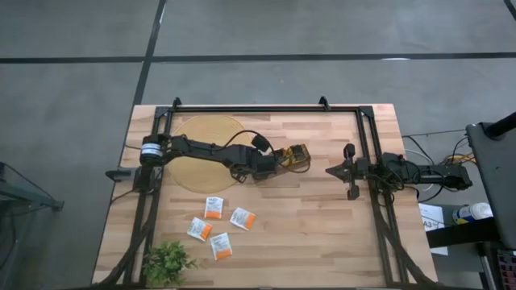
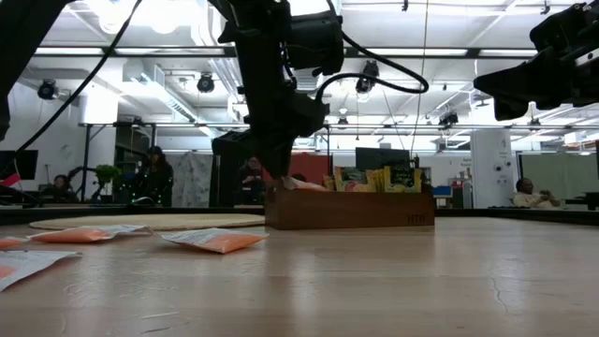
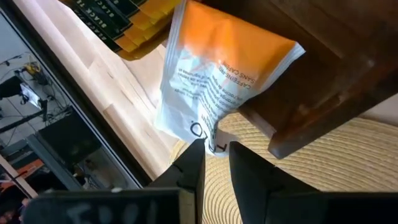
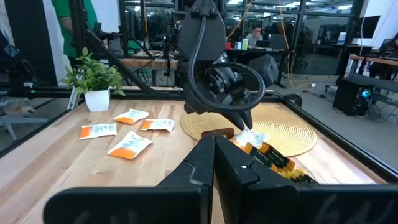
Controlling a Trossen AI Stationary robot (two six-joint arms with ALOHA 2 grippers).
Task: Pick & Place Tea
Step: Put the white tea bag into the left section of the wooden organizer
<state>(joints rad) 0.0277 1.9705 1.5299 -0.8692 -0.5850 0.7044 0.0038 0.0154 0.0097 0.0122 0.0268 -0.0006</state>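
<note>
Left claw (image 3: 216, 163) pinches a white-orange sachet (image 3: 219, 81) over the tray (image 1: 284, 167) mid-tabletop; right claw (image 1: 332, 171), pressed together, waits near the right edge.

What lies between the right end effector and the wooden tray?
Only bare tabletop: the high view shows nothing between the right end effector and the wooden tray.

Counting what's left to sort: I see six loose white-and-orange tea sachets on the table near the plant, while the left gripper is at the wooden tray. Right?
Not six: the high view shows four loose sachets by the plant. The left gripper is indeed at the wooden tray.
</note>
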